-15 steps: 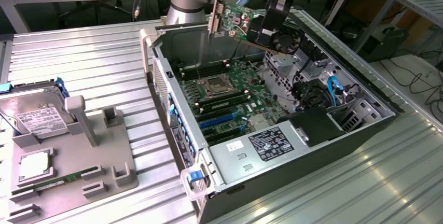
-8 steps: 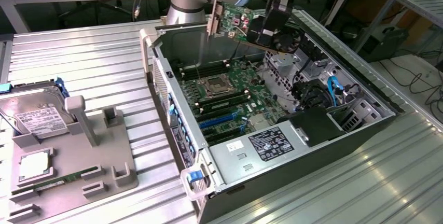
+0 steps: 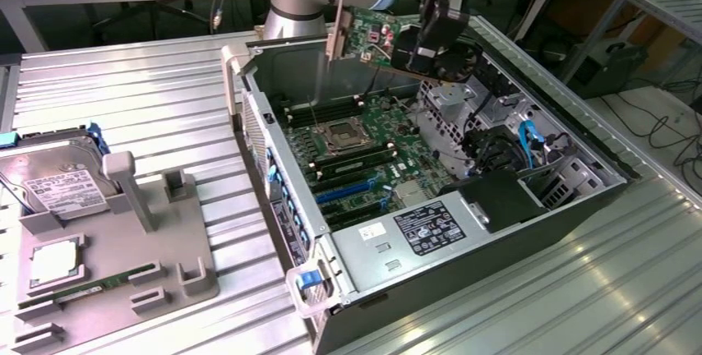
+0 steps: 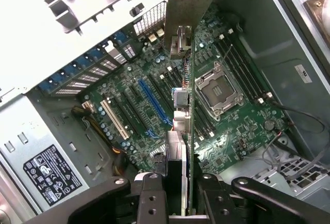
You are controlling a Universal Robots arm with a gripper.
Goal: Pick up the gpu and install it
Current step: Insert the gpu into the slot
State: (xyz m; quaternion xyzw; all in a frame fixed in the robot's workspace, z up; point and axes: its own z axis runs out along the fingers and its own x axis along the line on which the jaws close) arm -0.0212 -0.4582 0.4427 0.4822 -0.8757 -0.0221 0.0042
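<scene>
Gripping state, exterior view: the gripper (image 3: 408, 53) has its jaws closed on the gpu (image 3: 367, 36), clamped near the middle of the card, away from its silvery bracket.
GPU position: in the air and held on edge in the jaws, above the open computer case (image 3: 288, 207) and clear of the motherboard (image 3: 379, 162) below.
Step in hand: carry phase, as judged. The card is picked up but not yet seated.
Count, exterior view: one gpu, one gripper, one case, and one CPU socket (image 3: 340, 133) below the jaws.
Off-case items: one hard drive (image 3: 55, 182) and one green memory stick (image 3: 99, 283) sit on one grey fixture (image 3: 143, 232). All are well apart from the jaws, on the ribbed worktop (image 3: 131, 92).
Gripping state, wrist view: the gripper (image 4: 178, 195) has one jaw on each face of the gpu (image 4: 188, 105), which is seen edge-on running away from the jaws.
Below the jaws: the CPU socket lies to one side of the card line. One blue slot (image 4: 153, 100) and one white slot (image 4: 116, 120) lie to the other side. The number of dark slots cannot be told.
Next move requirement, as judged: the card edge must be parallel to one slot and directly over it, with the bracket toward the case wall, before any downward press.
</scene>
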